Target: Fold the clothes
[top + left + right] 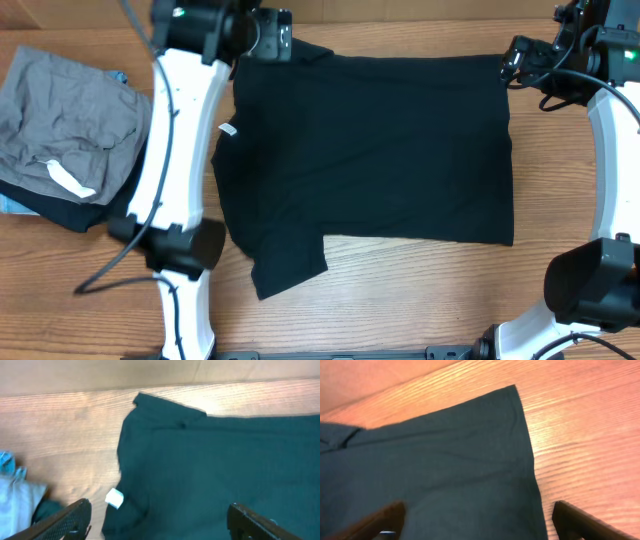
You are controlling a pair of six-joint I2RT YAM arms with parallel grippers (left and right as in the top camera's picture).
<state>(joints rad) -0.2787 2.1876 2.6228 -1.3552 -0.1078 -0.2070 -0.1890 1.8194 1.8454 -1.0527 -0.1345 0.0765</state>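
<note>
Black T-shirt point(370, 145) is lying spread on the wooden table point(400, 300). Left gripper point(159, 506) and right gripper point(479, 506) are hovering above it, jaws wide.

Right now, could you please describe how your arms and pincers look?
Both arms have smooth white tubular links with bulky black joints. The left arm shows a small green light at one joint, and thin black cables loop beside it. The right arm carries black cables too. The left pincer and right pincer each have two dark, flat fingers.
</note>
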